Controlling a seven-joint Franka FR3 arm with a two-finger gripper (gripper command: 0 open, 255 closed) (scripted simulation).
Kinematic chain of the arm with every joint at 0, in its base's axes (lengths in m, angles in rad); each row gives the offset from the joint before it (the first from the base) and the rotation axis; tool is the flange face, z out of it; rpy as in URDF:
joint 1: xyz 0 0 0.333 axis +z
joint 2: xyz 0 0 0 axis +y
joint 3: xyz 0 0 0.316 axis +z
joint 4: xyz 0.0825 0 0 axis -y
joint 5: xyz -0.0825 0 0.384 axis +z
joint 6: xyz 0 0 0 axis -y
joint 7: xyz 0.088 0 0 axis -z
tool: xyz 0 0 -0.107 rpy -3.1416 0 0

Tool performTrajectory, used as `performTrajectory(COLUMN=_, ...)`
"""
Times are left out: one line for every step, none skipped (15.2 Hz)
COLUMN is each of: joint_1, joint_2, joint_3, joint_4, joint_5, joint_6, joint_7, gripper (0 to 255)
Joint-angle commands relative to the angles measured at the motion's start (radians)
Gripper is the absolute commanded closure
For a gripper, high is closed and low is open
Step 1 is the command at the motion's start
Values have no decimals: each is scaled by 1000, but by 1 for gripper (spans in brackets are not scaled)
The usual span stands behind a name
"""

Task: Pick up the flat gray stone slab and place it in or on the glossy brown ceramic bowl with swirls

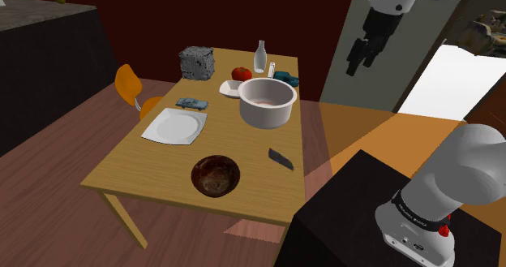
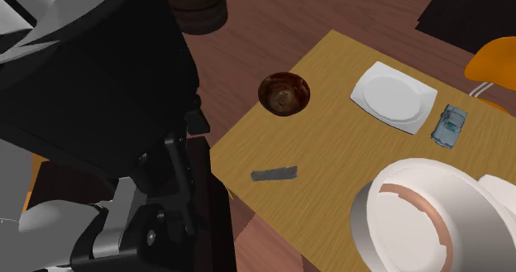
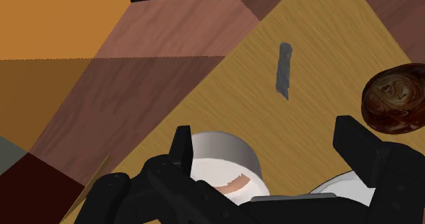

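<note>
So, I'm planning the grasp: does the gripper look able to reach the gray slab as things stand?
Probably yes. The slab stands on its narrow edge on bare table, apart from the brown bowl and the white pot, and the open gripper hangs high above with nothing visibly in between.

White arm [image 1: 464,172], black tool [image 1: 357,66]

We see smooth, rounded white shells along the arm, shading to grey on their undersides, with dark bands at the joints. The lowest white segment carries a line of small dark lettering [image 1: 412,217], too small for us to read, beside a black ring with a small red mark [image 1: 444,230]. The tool is matt black throughout, with two blocky, flat-faced fingers [image 3: 357,148]. The stand [image 1: 349,217] is a plain black box.
</note>
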Motion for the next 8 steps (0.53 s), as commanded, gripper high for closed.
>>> performTrajectory(joint_1=0, joint_2=0, joint_3=0, joint_4=0, joint_5=0, joint_6=0, joint_7=0, gripper=0)
performTrajectory(joint_1=3, joint_2=17, joint_3=8, joint_4=-18, joint_5=1, joint_6=28, joint_7=9, gripper=0)
performTrajectory(joint_1=5, joint_2=35, joint_3=15, joint_4=-35, joint_5=3, joint_6=56, joint_7=18, gripper=0)
performTrajectory(joint_1=8, joint_2=55, joint_3=23, joint_4=-51, joint_5=4, joint_6=84, joint_7=27, gripper=0)
performTrajectory(joint_1=10, joint_2=76, joint_3=31, joint_4=-65, joint_5=5, joint_6=113, joint_7=36, gripper=0)
performTrajectory(joint_1=13, joint_2=98, joint_3=39, joint_4=-79, joint_5=5, joint_6=141, joint_7=46, gripper=0)
performTrajectory(joint_1=15, joint_2=122, joint_3=46, joint_4=-91, joint_5=6, joint_6=170, joint_7=55, gripper=0)
performTrajectory(joint_1=17, joint_2=146, joint_3=54, joint_4=-102, joint_5=6, joint_6=199, joint_7=65, gripper=0)
